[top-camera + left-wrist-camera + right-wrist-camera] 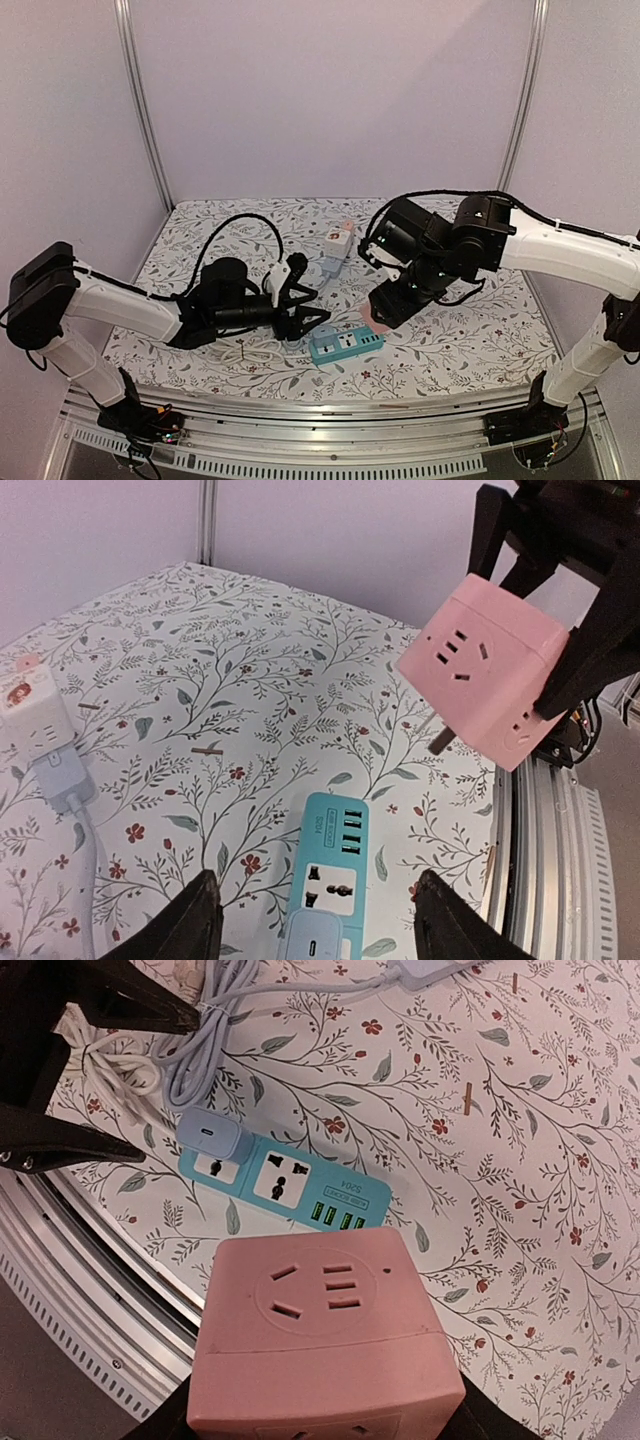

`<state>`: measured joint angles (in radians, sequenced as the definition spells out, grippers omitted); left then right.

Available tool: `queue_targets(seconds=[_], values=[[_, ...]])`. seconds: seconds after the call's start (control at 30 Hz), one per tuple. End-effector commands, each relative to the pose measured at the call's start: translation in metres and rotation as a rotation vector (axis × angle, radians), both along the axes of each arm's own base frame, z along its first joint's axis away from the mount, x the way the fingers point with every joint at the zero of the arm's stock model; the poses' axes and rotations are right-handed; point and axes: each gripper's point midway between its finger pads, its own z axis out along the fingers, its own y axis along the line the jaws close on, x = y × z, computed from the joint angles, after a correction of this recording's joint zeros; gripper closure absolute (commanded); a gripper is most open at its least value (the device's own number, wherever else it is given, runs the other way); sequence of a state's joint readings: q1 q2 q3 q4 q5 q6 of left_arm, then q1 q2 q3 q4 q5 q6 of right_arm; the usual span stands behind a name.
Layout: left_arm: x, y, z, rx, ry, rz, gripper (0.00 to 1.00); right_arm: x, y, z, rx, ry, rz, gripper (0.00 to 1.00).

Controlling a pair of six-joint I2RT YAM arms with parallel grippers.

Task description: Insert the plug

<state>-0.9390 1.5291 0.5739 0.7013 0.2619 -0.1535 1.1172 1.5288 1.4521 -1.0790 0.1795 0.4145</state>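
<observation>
The left fingers [306,294] lie low over the floral counter [460,340], pointing right. They are spread wide and hold nothing; in the left wrist view both tips frame the near end of the strip [332,865] with clear space on either side.

Just under and in front of them a white cable [250,350] lies in loose loops on the counter.

Next comes the teal strip [345,345], flat on the counter and angled slightly. A pale charger [212,1135] sits in its left end. Beside it are one fully open socket, then a row of small green ports.

Farther back, near the middle of the counter, a white adapter [340,240] lies with a grey plug [330,267] attached to it.

The pink cube [373,316] hangs in the air above the counter, near the strip's right end and not touching it. It is tilted, and one dark pin [443,742] sticks out of its lower face. Socket holes show on its other faces.

The right fingers [590,650] are closed on the cube, clamping it from opposite sides, with the right arm reaching in from the right.
</observation>
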Motion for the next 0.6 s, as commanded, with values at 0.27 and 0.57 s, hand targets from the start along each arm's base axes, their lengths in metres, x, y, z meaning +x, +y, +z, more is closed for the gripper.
queue_targets(seconds=[0.27,0.57], values=[[-0.015,0.001,-0.051,0.231,0.036,-0.075,0.4,0.024,-0.011,-0.015,-0.027,0.086,-0.116,1.0],[-0.017,-0.008,-0.078,0.347,0.077,-0.103,0.47,0.021,-0.028,-0.015,-0.034,0.067,-0.141,1.0]])
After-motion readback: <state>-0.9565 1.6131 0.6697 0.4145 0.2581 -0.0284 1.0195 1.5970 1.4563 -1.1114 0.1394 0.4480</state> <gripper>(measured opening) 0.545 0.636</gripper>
